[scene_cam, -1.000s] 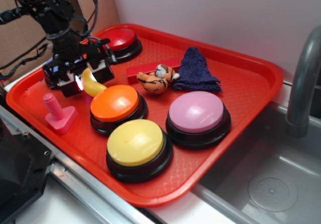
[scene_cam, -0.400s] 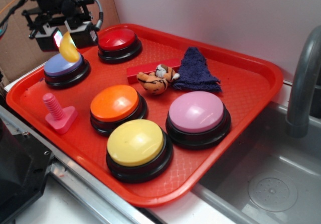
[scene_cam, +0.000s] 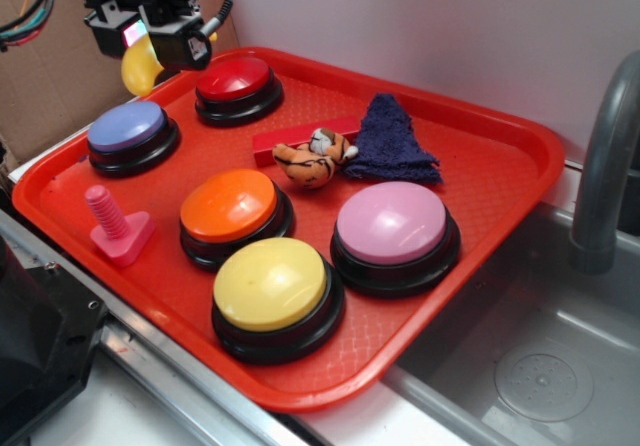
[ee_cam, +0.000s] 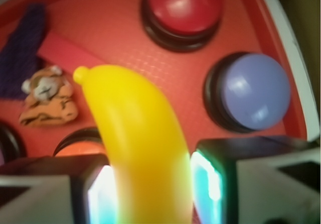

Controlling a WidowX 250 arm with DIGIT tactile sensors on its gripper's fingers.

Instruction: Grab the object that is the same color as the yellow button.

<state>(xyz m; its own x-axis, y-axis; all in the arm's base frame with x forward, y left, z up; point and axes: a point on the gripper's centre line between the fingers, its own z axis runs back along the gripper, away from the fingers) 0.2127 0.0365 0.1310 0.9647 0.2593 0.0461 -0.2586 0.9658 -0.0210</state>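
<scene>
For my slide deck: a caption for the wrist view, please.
Pincer holding a yellow toy banana above the red tray of dome buttons.

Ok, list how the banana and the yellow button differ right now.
The banana is long and curved; the yellow button is a round dome. The banana hangs in the air, pinched between the jaws of the gripper; the yellow button sits on the red tray. The yellow button has a black base; the banana has none. Both are yellow.
</scene>
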